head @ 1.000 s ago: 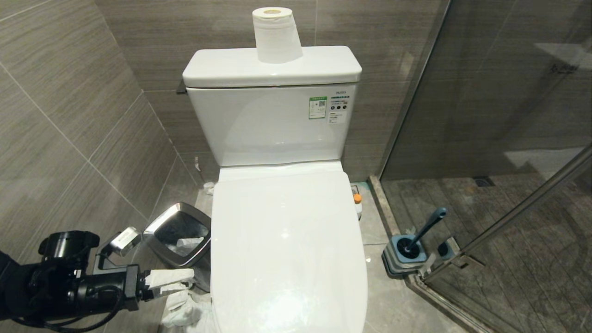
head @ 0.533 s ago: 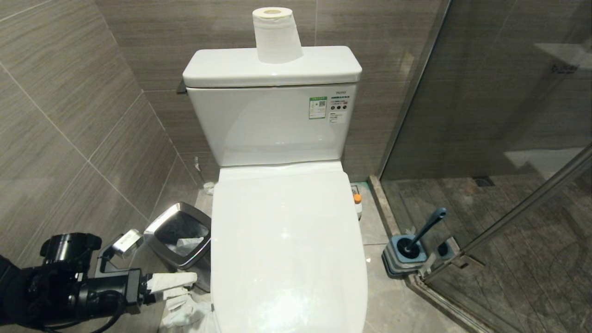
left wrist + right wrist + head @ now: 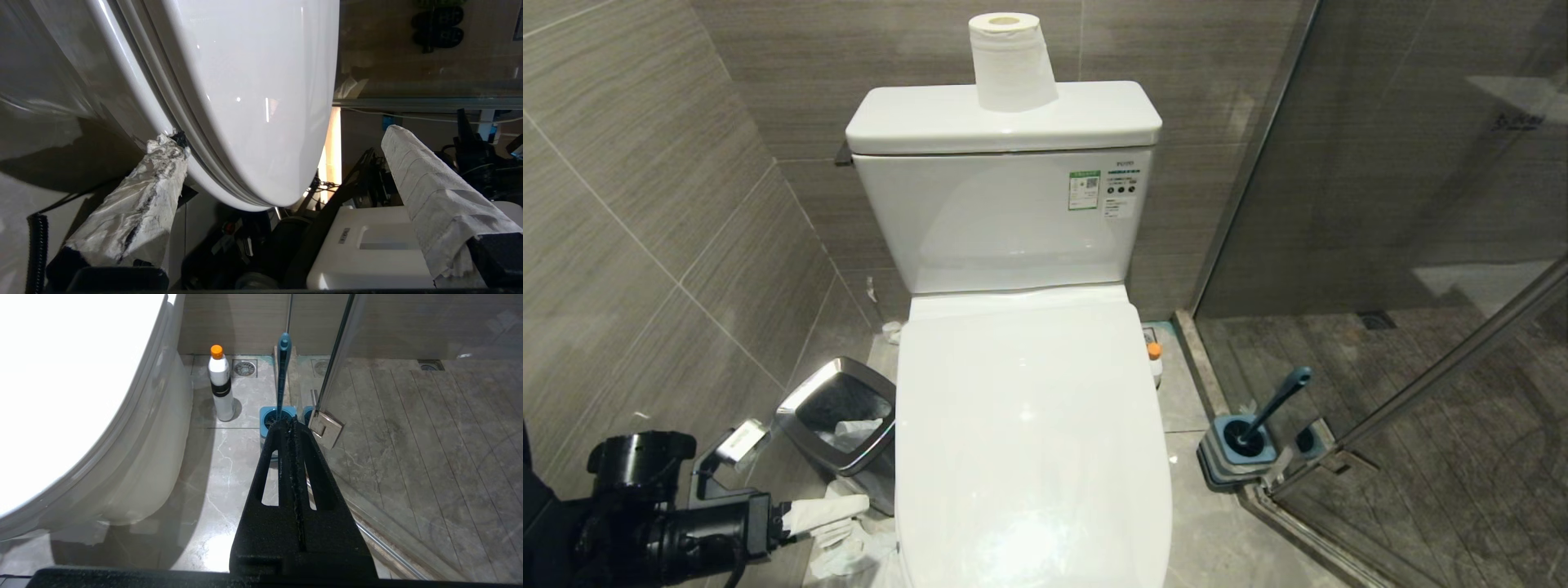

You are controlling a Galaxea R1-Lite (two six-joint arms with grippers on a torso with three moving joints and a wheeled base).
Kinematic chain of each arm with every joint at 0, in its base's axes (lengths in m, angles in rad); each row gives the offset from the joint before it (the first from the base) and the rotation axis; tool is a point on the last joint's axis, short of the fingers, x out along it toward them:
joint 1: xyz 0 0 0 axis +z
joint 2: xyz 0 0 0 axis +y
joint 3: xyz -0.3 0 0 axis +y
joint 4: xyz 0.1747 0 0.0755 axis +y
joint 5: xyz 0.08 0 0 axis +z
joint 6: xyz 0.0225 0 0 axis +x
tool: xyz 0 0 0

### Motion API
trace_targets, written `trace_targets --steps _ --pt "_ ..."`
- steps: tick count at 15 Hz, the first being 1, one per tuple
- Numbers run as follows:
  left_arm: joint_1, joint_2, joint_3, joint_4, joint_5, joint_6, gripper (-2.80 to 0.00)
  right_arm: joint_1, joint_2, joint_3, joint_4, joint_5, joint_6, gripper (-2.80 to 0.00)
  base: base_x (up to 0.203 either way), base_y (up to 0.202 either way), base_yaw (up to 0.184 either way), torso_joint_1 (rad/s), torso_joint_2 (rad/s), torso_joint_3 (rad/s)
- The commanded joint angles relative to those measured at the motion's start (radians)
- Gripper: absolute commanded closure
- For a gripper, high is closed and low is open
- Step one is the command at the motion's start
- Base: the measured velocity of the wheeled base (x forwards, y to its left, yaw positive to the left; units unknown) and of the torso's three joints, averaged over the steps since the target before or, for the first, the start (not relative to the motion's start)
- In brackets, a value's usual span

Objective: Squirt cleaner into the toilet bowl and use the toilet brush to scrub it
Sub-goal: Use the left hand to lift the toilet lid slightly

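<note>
At the far left, low beside the steel-rimmed waste bin [image 3: 837, 416], the left gripper [image 3: 837, 518] reached toward the toilet's front edge with its paper-wrapped fingers [image 3: 139, 208] spread wide, both tips short of the rim under the closed lid [image 3: 1029, 433], holding nothing. The lid covered the toilet bowl [image 3: 61, 73]. Right of the toilet stood the cleaner [image 3: 221, 386], then the toilet brush [image 3: 1278, 402] in its holder by the glass door, with the right gripper [image 3: 291, 424] pressed together near it.

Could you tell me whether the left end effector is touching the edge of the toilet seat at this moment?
Not touching. In the left wrist view, one paper-wrapped finger of the open left end effector only overlaps the toilet seat rim, its tip not reaching it; the other stands clear.
</note>
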Motion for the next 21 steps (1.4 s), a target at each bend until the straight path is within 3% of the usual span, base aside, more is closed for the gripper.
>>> trace_targets --steps 1,5,12,21 --pt "-0.009 0.034 0.014 -0.017 -0.007 0.0 -2.8 0.0 0.0 -0.001 0.0 0.0 0.0 0.0 0.0 0.0 0.0 0.0 0.0 0.0" --pt "-0.032 0.052 0.019 -0.029 -0.004 0.017 -2.8 0.0 0.0 0.001 0.0 0.0 0.0 0.0 0.0 0.0 0.0 0.0 0.0 0.0" --pt "-0.135 0.12 0.013 -0.055 0.07 0.013 -2.8 0.0 0.0 -0.001 0.0 0.0 0.0 0.0 0.0 0.0 0.0 0.0 0.0 0.0" --pt "-0.16 0.143 0.008 -0.067 0.077 0.01 -2.8 0.0 0.0 0.001 0.0 0.0 0.0 0.0 0.0 0.0 0.0 0.0 0.0 0.0"
